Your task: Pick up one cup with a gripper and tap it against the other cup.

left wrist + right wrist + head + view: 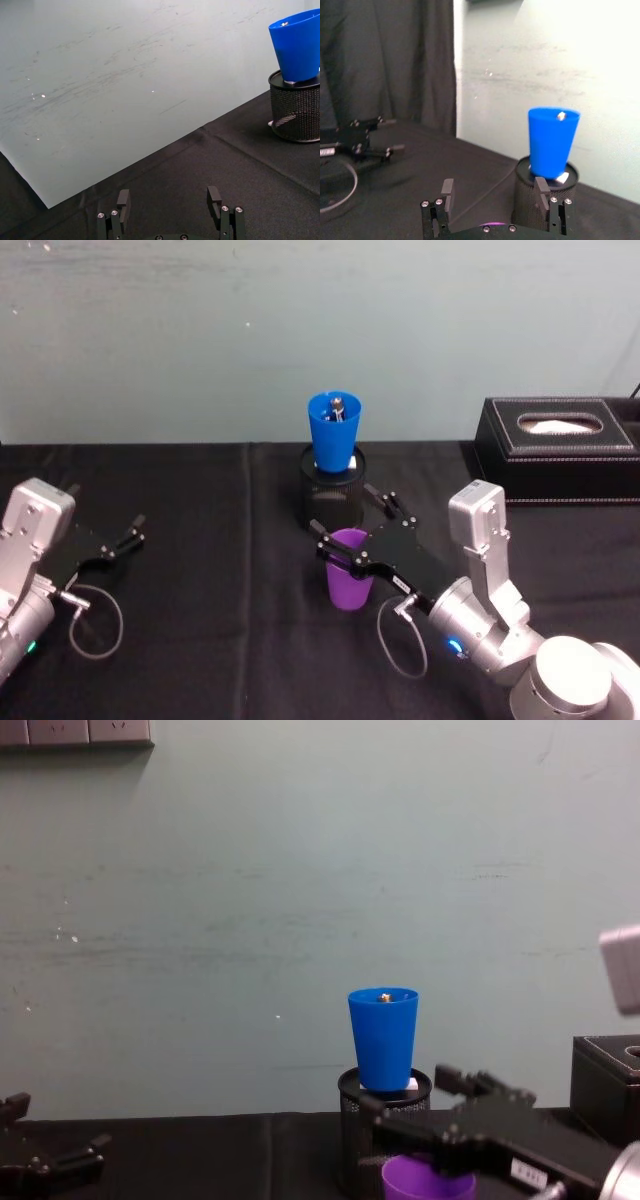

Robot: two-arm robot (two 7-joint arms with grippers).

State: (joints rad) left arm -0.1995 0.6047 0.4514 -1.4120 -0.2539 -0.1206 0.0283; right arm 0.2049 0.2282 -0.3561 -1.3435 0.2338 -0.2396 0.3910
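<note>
Our right tool [358, 525] is above the purple plastic tumbler [348, 585], jaws open. We should close squarely below its rim, then lift toward the blue plastic tumbler [333, 432]. Our left tool [120, 540] sits parked, open.

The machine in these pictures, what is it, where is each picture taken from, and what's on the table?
It is a robot with two arms; each ends in a black two-fingered end effector. One picture looks down from its head, one looks across from its chest, and one comes from each wrist. On the black cloth a blue cup stands on a black mesh holder, and a black tissue box sits to the right. The right end effector is open, its fingers above a purple cup, not yet gripping. The left end effector rests open on the left, holding nothing.
</note>
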